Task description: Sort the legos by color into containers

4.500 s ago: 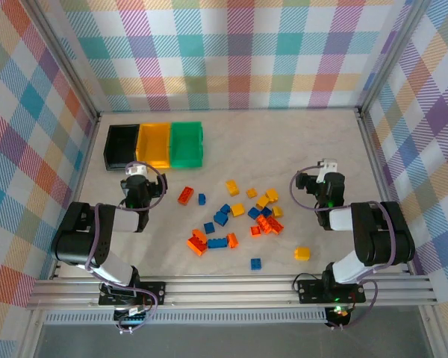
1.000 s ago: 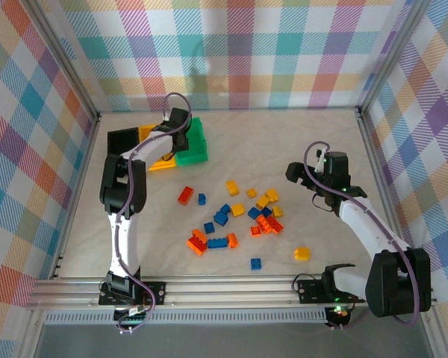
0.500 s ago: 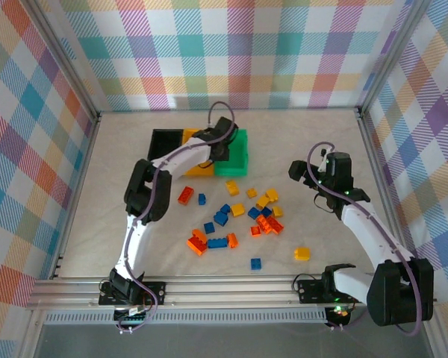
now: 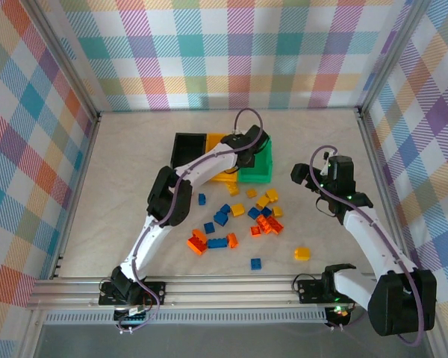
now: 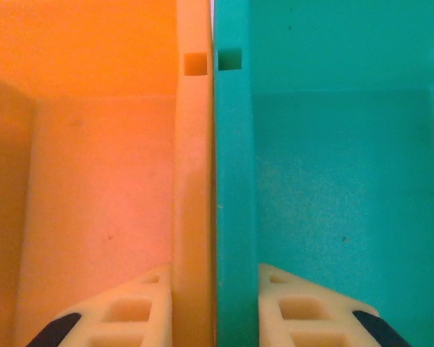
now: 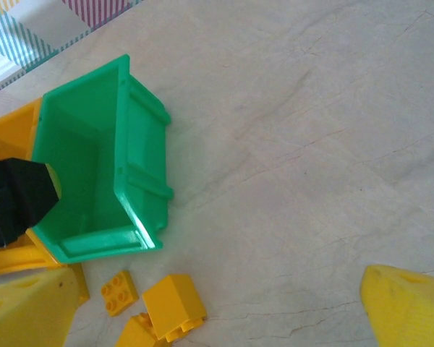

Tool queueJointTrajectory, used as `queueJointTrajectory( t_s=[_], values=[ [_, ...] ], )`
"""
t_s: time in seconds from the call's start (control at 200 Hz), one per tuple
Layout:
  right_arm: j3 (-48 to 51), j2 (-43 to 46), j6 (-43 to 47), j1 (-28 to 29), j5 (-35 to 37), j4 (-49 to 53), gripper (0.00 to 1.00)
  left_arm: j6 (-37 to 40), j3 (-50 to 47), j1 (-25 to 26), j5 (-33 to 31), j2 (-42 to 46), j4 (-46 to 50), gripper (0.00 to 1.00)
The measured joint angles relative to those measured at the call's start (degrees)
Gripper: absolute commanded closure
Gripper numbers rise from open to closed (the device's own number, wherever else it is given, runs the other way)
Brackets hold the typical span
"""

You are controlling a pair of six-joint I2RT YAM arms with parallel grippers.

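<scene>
Legos (image 4: 221, 217): loose lot, orange-red, blue & yellow, lying on the table (image 4: 134, 224) at ctr, all outside the containers (image 4: 209, 173).
- Main spread runs from yellow pcs just below the green bin (image 4: 261, 173) down to an orange-red/blue cluster (image 4: 209, 242) nearer the arm bases.
- Second orange-red cluster (image 4: 266, 224) sits to the right, w/ blue & yellow pcs close around it.
- Strays: lone blue brick (image 4: 255, 263) and lone yellow brick (image 4: 302, 253), nearest the front edge, apart from the rest.
- In R wrist view, four yellow pcs (image 6: 120, 291) lie just off the green bin's near corner.

Containers, detail: 3 open-top bins joined in a row, mid-table, on the far side of the lego spread. Order left to right from overhead: black bin (image 4: 185, 148), yellow-orange bin (image 4: 222, 176), green bin.

L gripper (image 5: 213, 278): clenched on the containers. One finger is inside the yellow-orange bin and the other inside the green bin, pinching the paired walls where the two meet. L arm (image 4: 172, 198) is stretched long from its base, past the left side of the spread.

R gripper (image 6: 223, 289): released, fingers spread wide, nothing btwn them. It hovers to the right of the green bin, apart from it, over bare table. R arm (image 4: 366, 224) is raised along the right side.

Surround: plaid cloth walls (image 4: 231, 52) on three sides.
</scene>
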State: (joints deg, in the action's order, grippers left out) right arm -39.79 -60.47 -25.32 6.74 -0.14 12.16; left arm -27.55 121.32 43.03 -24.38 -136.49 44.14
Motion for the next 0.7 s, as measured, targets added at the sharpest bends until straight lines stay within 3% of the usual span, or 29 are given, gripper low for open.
queueJointTrajectory(
  t_s=[0.22,0.7],
  values=[
    [0.52,0.02,-0.9,0.0,0.13,0.24,0.0,-4.44,-12.46,2.49,0.5,7.76,-2.51,1.0],
    [1.66,-1.44,-2.38,0.0,-1.84,0.39,0.0,-7.89,-12.11,4.52,1.36,8.17,-2.38,1.0]
  ],
)
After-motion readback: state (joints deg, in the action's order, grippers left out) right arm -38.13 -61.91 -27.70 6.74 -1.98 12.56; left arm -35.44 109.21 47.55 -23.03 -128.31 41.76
